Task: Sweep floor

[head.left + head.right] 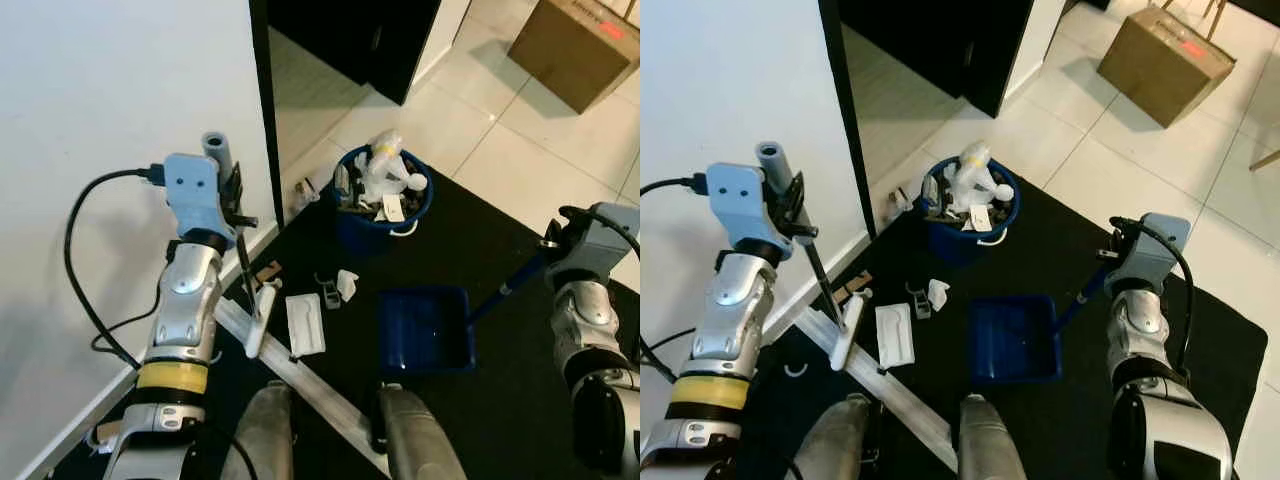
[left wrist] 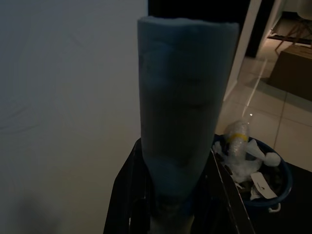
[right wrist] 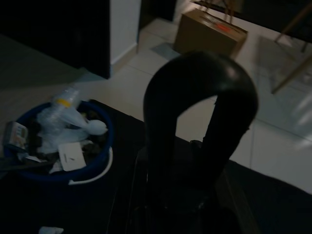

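The left gripper [image 1: 232, 200] is clamped round the broom handle [image 1: 773, 160] up near its padded grey top, holding the pole upright so the white broom head [image 1: 260, 320] rests on the black mat [image 1: 500, 390] below it. Just beyond the head lie a flat white packet [image 1: 305, 323] and small crumpled scraps [image 1: 345, 285], waiting to be pushed. Further right sits the blue dustpan [image 1: 425, 328], flat on the mat, mouth facing the litter; the right gripper [image 1: 1110, 262] is closed on the dustpan handle [image 1: 1077, 292] to steady it. Behind stands a blue bin [image 1: 383, 195] crammed with rubbish.
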You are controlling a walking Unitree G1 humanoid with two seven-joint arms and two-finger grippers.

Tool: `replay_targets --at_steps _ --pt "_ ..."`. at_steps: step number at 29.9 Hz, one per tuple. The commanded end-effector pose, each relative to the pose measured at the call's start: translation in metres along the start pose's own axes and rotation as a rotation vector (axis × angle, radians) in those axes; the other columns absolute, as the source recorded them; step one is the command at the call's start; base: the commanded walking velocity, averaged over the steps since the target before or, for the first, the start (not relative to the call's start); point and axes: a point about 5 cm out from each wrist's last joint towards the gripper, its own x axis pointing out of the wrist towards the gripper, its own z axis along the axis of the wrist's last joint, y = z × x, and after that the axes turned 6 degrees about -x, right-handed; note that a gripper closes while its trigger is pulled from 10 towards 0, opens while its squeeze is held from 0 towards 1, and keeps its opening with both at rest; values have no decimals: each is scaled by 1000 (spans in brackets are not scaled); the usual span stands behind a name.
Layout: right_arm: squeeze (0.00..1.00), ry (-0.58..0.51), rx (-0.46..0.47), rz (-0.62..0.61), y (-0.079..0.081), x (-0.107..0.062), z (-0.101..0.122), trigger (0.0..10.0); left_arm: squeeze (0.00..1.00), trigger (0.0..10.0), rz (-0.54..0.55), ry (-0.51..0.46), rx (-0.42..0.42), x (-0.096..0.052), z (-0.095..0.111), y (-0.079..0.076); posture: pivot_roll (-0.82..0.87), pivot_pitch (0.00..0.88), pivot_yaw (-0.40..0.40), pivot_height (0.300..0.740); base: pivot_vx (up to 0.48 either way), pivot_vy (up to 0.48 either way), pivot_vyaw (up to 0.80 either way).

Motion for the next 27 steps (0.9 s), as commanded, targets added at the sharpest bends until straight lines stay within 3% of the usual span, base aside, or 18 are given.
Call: replay_targets --at_steps 1,16,19,23,27 --pt "0 -49 -1 20 1 3 8 0 0 10000 -31 -27 -4 1 5 -7 186 251 -49 740 0 0 0" --pt "0 -43 68 143 30 -6 -3 0 0 10000 -62 -40 -14 2 5 -14 207 284 -40 740 0 0 0" --pt "0 -36 63 160 35 -9 -6 0 0 10000 -71 -45 -24 5 5 -18 204 292 -39 740 0 0 0" --pt "0 50 53 104 37 -19 -25 0 0 10000 -102 -16 -28 15 -5 -36 185 310 -41 740 0 0 0" --pt "0 82 49 107 42 -23 -31 0 0 10000 -82 24 -35 18 -14 -40 164 315 -43 740 0 0 0"
